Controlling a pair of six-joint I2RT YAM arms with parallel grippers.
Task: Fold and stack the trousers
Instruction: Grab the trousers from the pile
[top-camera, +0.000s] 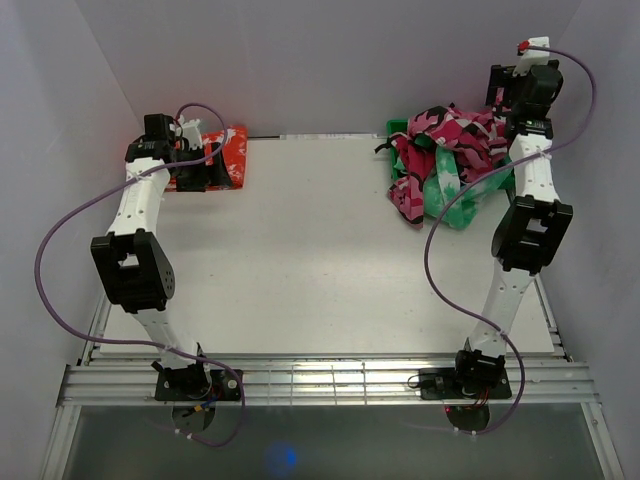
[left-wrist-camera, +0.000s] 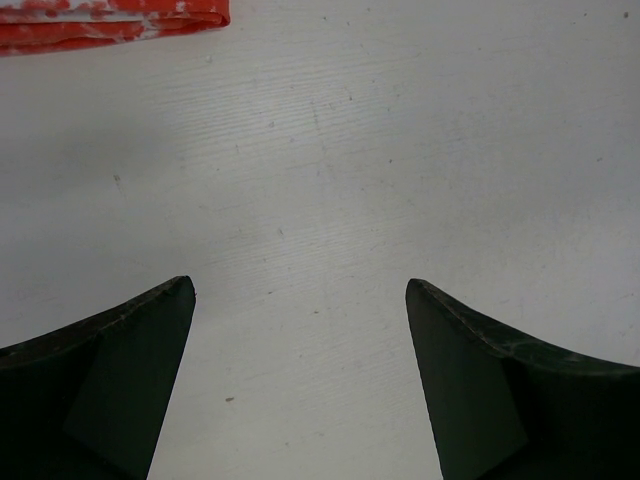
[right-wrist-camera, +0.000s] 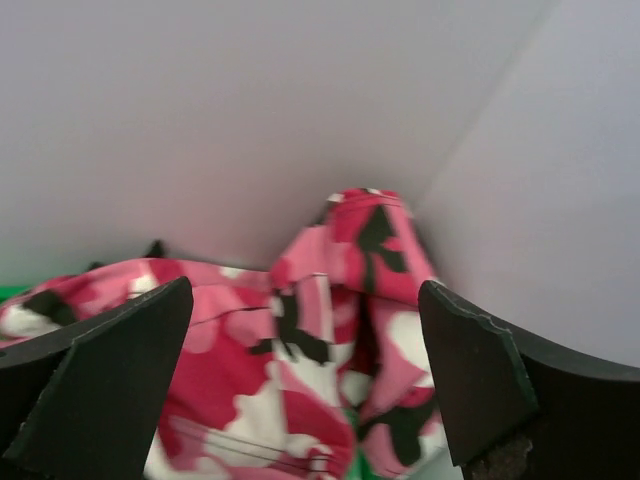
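The trousers (top-camera: 450, 135), pink-magenta camouflage cloth with black and white patches, lie crumpled in a heap at the back right corner of the table (top-camera: 320, 250). My right gripper (top-camera: 503, 98) hovers at the heap's right edge. In the right wrist view its dark fingers (right-wrist-camera: 120, 370) stand wide apart, open, with the trousers (right-wrist-camera: 300, 360) bunched just beyond them and slightly blurred; nothing is pinched. My left gripper (top-camera: 197, 170) is at the back left, open over bare table (left-wrist-camera: 330, 180) with nothing between its fingertips (left-wrist-camera: 300, 285).
A green garment with white splotches (top-camera: 452, 200) lies tangled under the trousers. A folded orange-red garment with white splotches (top-camera: 233, 150) lies at the back left, beside the left gripper; its edge (left-wrist-camera: 110, 20) shows in the left wrist view. Walls enclose the back and sides.
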